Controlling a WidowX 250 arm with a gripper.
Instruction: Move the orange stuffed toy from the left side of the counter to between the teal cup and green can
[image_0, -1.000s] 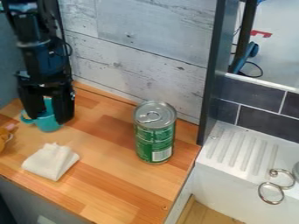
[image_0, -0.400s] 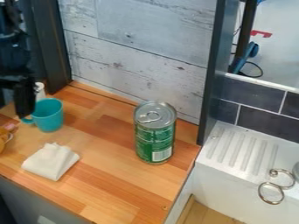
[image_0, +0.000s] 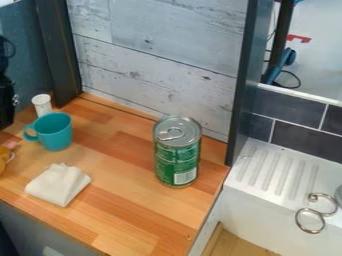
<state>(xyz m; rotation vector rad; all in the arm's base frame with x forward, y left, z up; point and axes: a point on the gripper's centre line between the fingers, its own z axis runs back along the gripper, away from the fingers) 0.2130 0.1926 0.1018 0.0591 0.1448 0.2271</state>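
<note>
Mug (image_0: 55, 134): teal, upright on the counter (image_0: 127, 172); just beyond the jaws toward the view's right and slightly lower, apart from them; handle on the side toward the jaws.
Gripper (image_0: 6, 102): black, at the view's left edge, nearest to the mug and the white container (image_0: 41, 106).
Jaws: cannot tell whether released or clenched.
White container: small, upright, between jaws and mug as seen, near the foot of a dark post.
Orange item (image_0: 3, 162): below the jaws, cut by the view's edge; a pink piece (image_0: 11, 145) beside it.
Cloth (image_0: 58, 184): white, folded, lying below and to the right of the jaws.
Can (image_0: 178, 152): green label, upright, ring-pull lid; well apart from the jaws, rightward.
Sink (image_0: 257, 212): white, ridged top, farther right than the can; metal rings (image_0: 310, 220) at its front.
</note>
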